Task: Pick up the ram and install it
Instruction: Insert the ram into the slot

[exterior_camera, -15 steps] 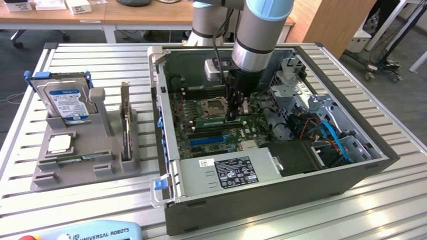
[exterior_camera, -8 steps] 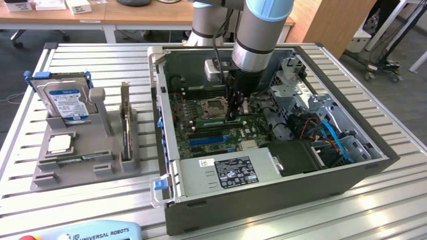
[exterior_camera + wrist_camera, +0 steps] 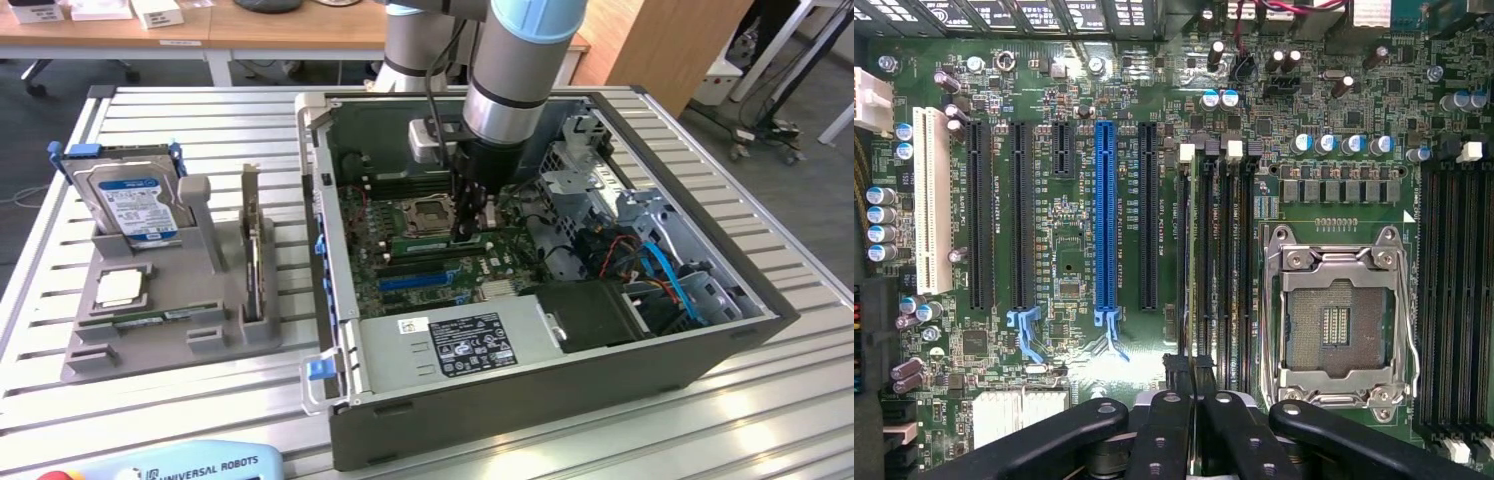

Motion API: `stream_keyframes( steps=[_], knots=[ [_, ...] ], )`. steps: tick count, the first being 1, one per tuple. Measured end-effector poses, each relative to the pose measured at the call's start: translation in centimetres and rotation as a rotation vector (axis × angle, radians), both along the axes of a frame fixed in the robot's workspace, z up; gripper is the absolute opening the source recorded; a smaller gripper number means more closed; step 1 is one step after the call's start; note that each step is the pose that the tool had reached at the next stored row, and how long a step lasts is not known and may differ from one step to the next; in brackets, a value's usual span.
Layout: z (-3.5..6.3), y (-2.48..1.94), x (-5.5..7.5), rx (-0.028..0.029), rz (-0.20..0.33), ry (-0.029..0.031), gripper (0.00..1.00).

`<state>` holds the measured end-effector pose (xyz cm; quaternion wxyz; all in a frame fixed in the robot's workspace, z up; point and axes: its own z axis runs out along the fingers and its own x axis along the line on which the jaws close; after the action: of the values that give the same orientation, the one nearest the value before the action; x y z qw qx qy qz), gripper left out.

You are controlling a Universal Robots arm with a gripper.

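Ram (image 3: 1204,260) is seen on edge at a memory slot just beside the CPU socket (image 3: 1339,320), mid-motherboard, inside the open case (image 3: 534,400) on the tabletop (image 3: 200,110). It is pinched by the claw (image 3: 1190,372), whose fingers are pressed nearly together.

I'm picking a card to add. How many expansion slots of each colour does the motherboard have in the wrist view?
White expansion slots: 1
Blue expansion slots: 1
Black expansion slots: 4, one of them short
Total: 6
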<state>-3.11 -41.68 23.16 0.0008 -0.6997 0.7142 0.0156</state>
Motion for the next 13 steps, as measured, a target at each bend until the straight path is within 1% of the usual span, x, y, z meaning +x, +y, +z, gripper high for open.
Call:
stream_keyframes(
  steps=[13],
  knots=[
    [0.00, -0.01, 0.00, 0.0000, 0.011, 0.0000, 0.11]
  ],
)
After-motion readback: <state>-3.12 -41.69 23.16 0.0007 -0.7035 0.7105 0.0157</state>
